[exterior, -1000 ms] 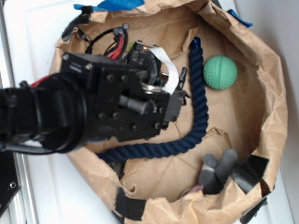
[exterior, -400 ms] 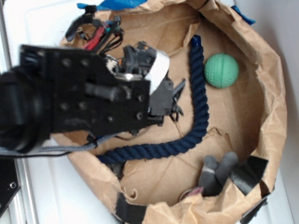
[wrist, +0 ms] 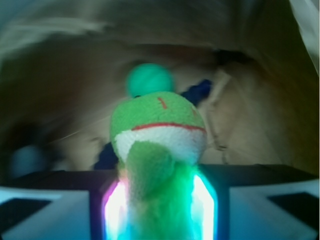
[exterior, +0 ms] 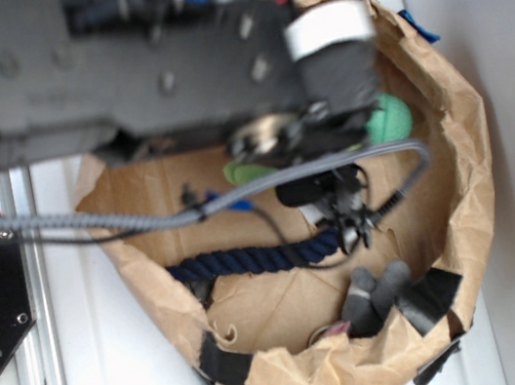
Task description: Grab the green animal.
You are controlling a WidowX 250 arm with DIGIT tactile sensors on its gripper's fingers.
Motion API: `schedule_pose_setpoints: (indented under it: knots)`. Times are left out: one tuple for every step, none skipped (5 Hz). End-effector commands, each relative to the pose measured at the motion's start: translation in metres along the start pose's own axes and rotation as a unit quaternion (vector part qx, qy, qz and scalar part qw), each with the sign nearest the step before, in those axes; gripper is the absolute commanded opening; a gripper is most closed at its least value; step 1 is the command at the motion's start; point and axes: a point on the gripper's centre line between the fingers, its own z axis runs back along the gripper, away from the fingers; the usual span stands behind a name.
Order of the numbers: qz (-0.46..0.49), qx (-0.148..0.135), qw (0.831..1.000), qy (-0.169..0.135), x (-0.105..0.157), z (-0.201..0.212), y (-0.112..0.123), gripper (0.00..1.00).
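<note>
one fuzzy lime-green plush animal with a white muzzle and a thin red mouth line (wrist: 157,145) is sitting pinched between the two glowing fingers (wrist: 116,207) of the end effector (wrist: 159,210), its face turned to the wrist camera. in the exterior view the big black robot arm (exterior: 118,68) is blocking most of the crumpled brown paper nest (exterior: 468,177) on the white desk (exterior: 101,377), and only a sliver of the toy (exterior: 249,171) is peeking out under it. a round teal-green textured ball (exterior: 390,119) is lying beside the arm, a dark navy rope (exterior: 249,260) is running across the paper below, and a grey fabric piece (exterior: 375,293) is resting near the lower rim.
</note>
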Motion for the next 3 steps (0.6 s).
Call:
schedule_pose_setpoints:
  knots:
    - [-0.154,-0.032,0.988,0.004,0.010,0.061,0.012,0.00]
    - [-0.184,-0.036,0.982,0.010,0.010,0.072,0.016,0.00]
    - [-0.181,-0.027,0.983,0.008,0.007,0.072,0.019,0.00]
